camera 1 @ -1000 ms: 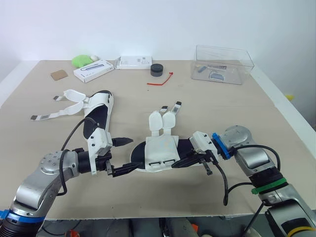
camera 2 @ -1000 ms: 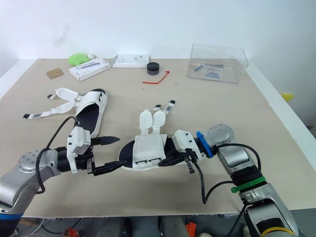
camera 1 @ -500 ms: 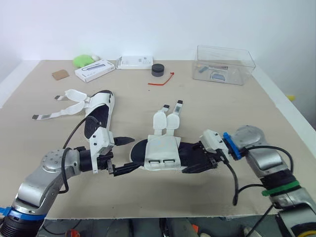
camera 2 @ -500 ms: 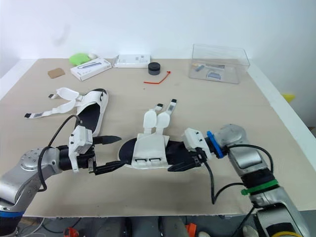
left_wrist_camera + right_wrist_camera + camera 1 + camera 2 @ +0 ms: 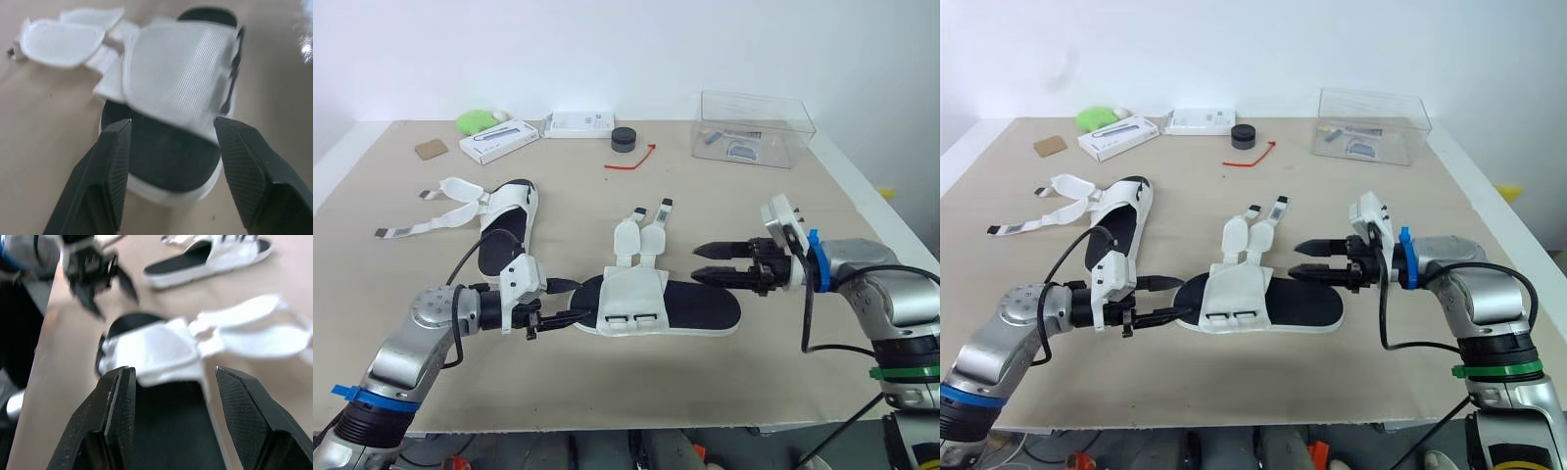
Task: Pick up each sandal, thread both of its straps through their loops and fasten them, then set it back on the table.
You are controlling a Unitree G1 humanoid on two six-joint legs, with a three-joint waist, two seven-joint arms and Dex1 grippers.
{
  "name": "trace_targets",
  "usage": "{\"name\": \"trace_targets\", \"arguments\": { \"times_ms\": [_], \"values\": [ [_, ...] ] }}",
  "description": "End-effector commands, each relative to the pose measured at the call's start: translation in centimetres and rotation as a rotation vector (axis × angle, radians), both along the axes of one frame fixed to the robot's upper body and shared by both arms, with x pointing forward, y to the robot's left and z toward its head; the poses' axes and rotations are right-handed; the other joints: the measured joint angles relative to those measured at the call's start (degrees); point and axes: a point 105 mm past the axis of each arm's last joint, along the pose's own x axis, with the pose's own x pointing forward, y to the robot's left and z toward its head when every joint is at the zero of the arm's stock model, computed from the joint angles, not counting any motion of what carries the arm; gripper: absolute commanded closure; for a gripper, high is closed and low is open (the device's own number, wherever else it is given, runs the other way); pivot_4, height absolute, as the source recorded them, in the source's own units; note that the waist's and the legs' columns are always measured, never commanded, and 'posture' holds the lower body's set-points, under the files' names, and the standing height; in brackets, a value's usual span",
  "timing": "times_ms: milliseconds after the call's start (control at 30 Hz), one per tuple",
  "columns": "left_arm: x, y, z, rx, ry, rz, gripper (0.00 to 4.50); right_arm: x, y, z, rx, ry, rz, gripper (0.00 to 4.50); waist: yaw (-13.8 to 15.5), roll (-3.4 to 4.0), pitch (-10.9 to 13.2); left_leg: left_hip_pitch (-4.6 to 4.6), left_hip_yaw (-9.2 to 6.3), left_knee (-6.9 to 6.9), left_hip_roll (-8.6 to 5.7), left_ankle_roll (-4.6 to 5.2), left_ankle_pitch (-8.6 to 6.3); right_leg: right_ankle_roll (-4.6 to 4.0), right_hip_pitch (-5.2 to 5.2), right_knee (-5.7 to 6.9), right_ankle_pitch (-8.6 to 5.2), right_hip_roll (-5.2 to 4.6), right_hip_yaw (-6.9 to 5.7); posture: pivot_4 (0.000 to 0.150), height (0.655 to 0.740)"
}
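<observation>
Front centre of tabletop (image 5: 773, 377): sandal (image 5: 658, 306), straps spread toward the back. Just left of it, left hand (image 5: 575, 302); by its right end, right hand (image 5: 697, 263). Farther left and behind: second sandal (image 5: 505, 221). Along back edge: box (image 5: 499, 139) left, puck (image 5: 624, 139) centre, bin (image 5: 756, 127) right.

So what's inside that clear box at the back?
Through the box's clear walls, a small blue-grey item lies on the bottom, with a thin dark strip near it. Both are too small to identify. Reflections on the walls may hide more.
</observation>
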Motion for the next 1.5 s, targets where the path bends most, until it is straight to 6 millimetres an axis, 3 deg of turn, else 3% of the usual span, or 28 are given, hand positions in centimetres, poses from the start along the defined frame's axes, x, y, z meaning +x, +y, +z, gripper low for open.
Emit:
{"name": "trace_targets", "arguments": {
  "times_ms": [33,167,367,633,800,1000,1367,1467,1500],
  "values": [
    [0.4,0.2,-0.1,0.057,-0.043,-0.031,3.16,0.7,0.7,1.3,0.025,0.028,-0.064,1.64,-0.1,0.01,0.0,-0.02,0.00,0.00,0.00,0.01,-0.01,-0.01,0.00,0.00,-0.01,-0.02,0.00,0.150,0.7400],
    [0.7,0.1,-0.5,0.087,-0.048,-0.062,4.39,2.5,1.6,1.0,0.048,0.187,-0.188,1.64,-0.2,0.01,0.0,-0.05,0.11,0.01,-0.03,0.01,-0.02,-0.08,-0.06,0.00,0.08,-0.10,0.10,0.150,0.7400],
    [1.1,-0.5,-0.7,0.117,-0.079,-0.106,4.39,5.8,1.2,0.6,0.116,0.452,-0.379,1.64,0.0,0.01,0.0,-0.12,0.05,0.01,-0.09,0.01,-0.02,-0.18,-0.06,-0.02,0.16,-0.15,0.02,0.150,0.7400],
    [1.1,-1.0,-0.7,0.133,-0.108,-0.135,4.39,7.6,1.6,-0.6,0.146,0.650,-0.451,1.64,-0.2,0.02,0.0,-0.25,0.07,0.00,-0.23,0.13,-0.10,-0.11,-0.10,-0.08,0.13,-0.34,0.03,0.150,0.7400],
    [0.9,-1.1,-0.7,0.147,-0.137,-0.145,4.39,9.8,3.4,-0.9,0.227,0.767,-0.495,1.64,-0.3,0.02,0.0,-0.23,0.08,0.00,-0.23,0.14,-0.10,-0.09,-0.10,-0.07,0.15,-0.32,0.05,0.150,0.7400],
    [0.6,-1.1,-0.8,0.152,-0.145,-0.146,4.39,11.8,4.4,-0.9,0.304,0.782,-0.561,1.64,-0.5,0.03,0.0,-0.26,0.06,-0.03,-0.21,0.13,-0.10,-0.09,-0.11,-0.09,0.15,-0.33,0.02,0.150,0.7400],
    [0.0,-0.6,-1.3,0.159,-0.137,-0.126,4.39,13.1,5.6,-1.4,0.327,0.754,-0.611,1.64,-1.0,0.03,0.0,-0.27,0.04,-0.06,-0.19,0.15,-0.14,-0.09,-0.11,-0.12,0.15,-0.48,0.01,0.150,0.7400],
    [-0.1,-0.6,-1.4,0.159,-0.136,-0.125,4.50,13.5,5.5,-1.0,0.346,0.726,-0.628,2.37,-1.4,0.03,0.0,-0.27,0.04,-0.06,-0.19,0.15,-0.14,-0.09,-0.11,-0.11,0.15,-0.48,0.02,0.150,0.7400],
    [-0.2,-0.6,-1.5,0.159,-0.135,-0.125,4.50,13.6,5.4,-0.7,0.354,0.720,-0.631,2.83,-1.4,0.03,0.0,-0.27,0.04,-0.06,-0.19,0.15,-0.14,-0.09,-0.11,-0.11,0.15,-0.48,0.02,0.150,0.7400]
  ]
}}
